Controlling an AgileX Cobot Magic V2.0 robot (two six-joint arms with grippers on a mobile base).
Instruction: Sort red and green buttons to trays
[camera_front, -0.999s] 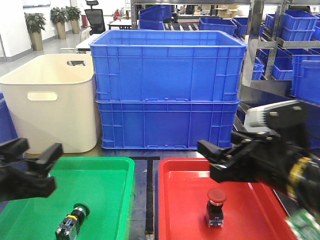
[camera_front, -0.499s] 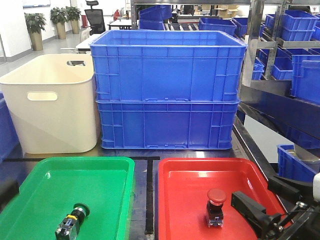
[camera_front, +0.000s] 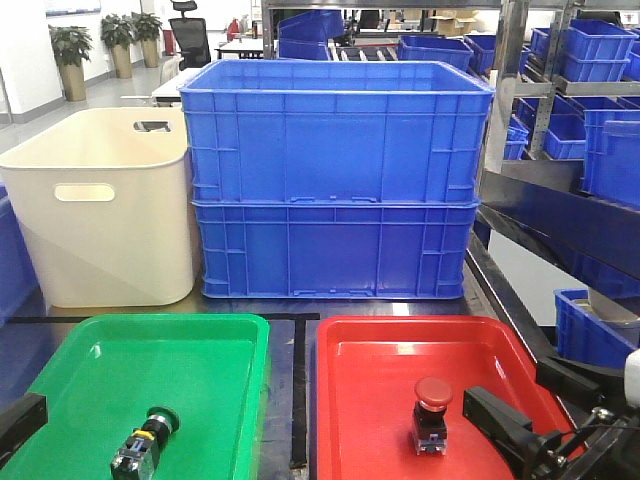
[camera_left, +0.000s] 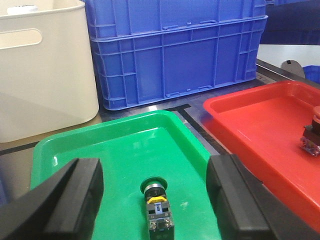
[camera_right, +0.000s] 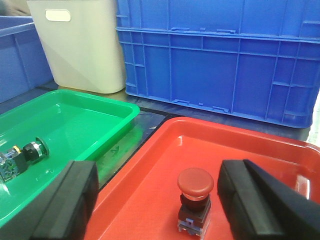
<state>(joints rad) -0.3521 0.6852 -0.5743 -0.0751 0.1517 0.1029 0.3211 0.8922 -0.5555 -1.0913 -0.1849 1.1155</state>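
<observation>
A green button (camera_front: 147, 438) lies on its side in the green tray (camera_front: 160, 322). A red mushroom button (camera_front: 431, 412) stands upright in the red tray (camera_front: 400, 326). My left gripper (camera_left: 156, 200) is open and empty, and the green button (camera_left: 157, 212) lies on the green tray (camera_left: 115, 125) between and beyond its fingers. One of its fingers (camera_front: 20, 425) shows in the front view. My right gripper (camera_right: 162, 200) is open and empty over the red tray (camera_right: 240, 127). The red button (camera_right: 196, 197) stands between its fingers without touching them.
Two stacked blue crates (camera_front: 335, 180) and a cream bin (camera_front: 105, 200) stand right behind the trays. A dark strip of table (camera_front: 297, 400) separates the trays. Shelving with blue bins (camera_front: 590, 100) is at the right.
Both arms have dropped from above the trays to the bottom edge of the front view, mostly within the first half second. The buttons have not moved.
</observation>
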